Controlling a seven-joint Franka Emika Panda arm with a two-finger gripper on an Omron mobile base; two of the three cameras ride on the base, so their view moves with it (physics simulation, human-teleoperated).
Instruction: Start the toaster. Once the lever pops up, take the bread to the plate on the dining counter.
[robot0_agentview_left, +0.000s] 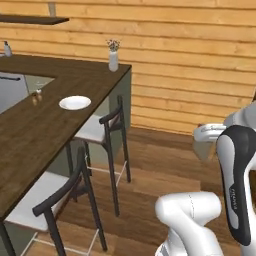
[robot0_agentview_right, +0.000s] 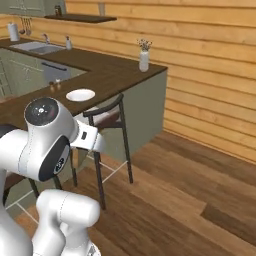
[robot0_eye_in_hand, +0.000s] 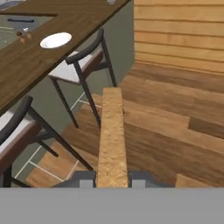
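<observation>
We count one plate (robot0_agentview_left: 75, 103), two stools, one vase and two small shakers.

The plate is white, round and shallow. It lies on the dining counter (robot0_agentview_left: 30, 135), near the edge where the stools stand. The counter is a long dark-brown slab with wood grain. The two shakers (robot0_agentview_left: 36, 95) stand just beside the plate, on the side away from the stools. The vase (robot0_agentview_left: 113, 59) is pale, with small flowers, and it stands near the far corner of the counter.

The far stool (robot0_agentview_left: 102, 131) has a dark frame and a pale seat, and it is pushed under the counter just below the plate. The near stool (robot0_agentview_left: 47, 200) looks the same and stands closer to us.

We see one slice of bread (robot0_eye_in_hand: 112, 138). In the hand view we look along its edge, so it appears as a narrow light-brown strip with a grainy crust. It is over the wooden floor (robot0_eye_in_hand: 175, 127), well apart from the plate.

The gripper (robot0_eye_in_hand: 112, 180) holds the bread: its two fingers (robot0_eye_in_hand: 85, 179) are closed on the near end of the slice, one on each flat side.

In the right base view there is also one sink (robot0_agentview_right: 39, 48) on the far worktop.
</observation>
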